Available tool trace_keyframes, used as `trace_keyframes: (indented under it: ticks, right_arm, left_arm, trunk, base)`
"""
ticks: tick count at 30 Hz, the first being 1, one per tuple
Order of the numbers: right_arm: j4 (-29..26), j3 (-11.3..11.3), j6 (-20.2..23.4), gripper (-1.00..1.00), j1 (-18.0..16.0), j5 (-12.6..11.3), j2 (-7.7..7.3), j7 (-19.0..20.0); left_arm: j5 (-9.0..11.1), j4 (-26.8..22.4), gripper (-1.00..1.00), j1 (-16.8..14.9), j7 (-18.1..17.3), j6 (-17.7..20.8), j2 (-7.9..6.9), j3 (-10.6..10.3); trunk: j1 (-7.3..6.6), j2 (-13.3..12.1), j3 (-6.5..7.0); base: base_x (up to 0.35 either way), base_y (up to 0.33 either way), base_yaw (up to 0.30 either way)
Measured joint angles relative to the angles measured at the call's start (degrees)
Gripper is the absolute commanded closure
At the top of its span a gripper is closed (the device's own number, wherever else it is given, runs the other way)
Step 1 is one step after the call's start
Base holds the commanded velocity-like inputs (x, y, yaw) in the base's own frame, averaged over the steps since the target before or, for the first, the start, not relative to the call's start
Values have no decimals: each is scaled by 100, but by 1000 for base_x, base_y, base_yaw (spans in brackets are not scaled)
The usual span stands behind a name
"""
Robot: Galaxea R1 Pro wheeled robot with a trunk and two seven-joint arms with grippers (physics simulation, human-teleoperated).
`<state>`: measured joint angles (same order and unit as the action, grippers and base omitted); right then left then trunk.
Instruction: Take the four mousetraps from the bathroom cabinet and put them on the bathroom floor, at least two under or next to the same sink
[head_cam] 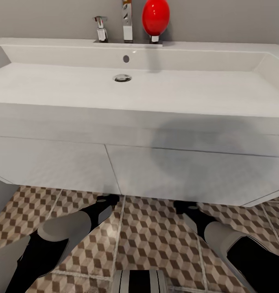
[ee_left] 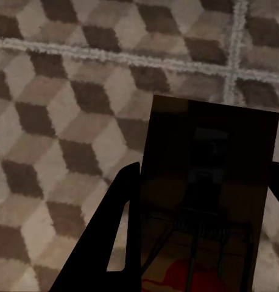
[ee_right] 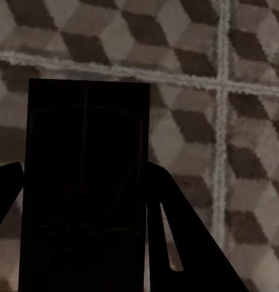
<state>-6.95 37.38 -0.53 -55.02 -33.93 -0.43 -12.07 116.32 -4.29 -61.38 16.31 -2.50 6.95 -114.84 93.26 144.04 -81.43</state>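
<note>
Cube-patterned bathroom floor (head_cam: 155, 240) runs under the white sink (head_cam: 135, 93), both arms reaching low toward the vanity's bottom edge. Each claw is closed on a flat dark brown mousetrap: left gripper (ee_left: 200, 243) on one mousetrap (ee_left: 209, 182), right gripper (ee_right: 78, 231) on another mousetrap (ee_right: 84, 176), just above open tile.

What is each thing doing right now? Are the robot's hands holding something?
left gripper: shut on a mousetrap, low over the bathroom floor
right gripper: shut on another mousetrap, also over the tiles
sink: empty, dry, no water running from the tap
vanity: fronts closed
</note>
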Motion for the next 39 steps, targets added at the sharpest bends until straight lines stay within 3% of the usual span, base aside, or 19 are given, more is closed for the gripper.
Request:
trace_keyframes:
  ticks: [18,39]
  right_arm:
    - [-5,-1,-4,100,0,-4,-10,-1]
    - [-4,-11,-7,100,1,-9,-23,8]
  left_arm:
    - [0,-7,100,0,0,-8,2,8]
    - [2,-8,100,0,0,-6,2,9]
  trunk:
    - [0,0,-152]
    - [0,0,-311]
  base:
    - [0,0,80]
    - [0,0,-51]
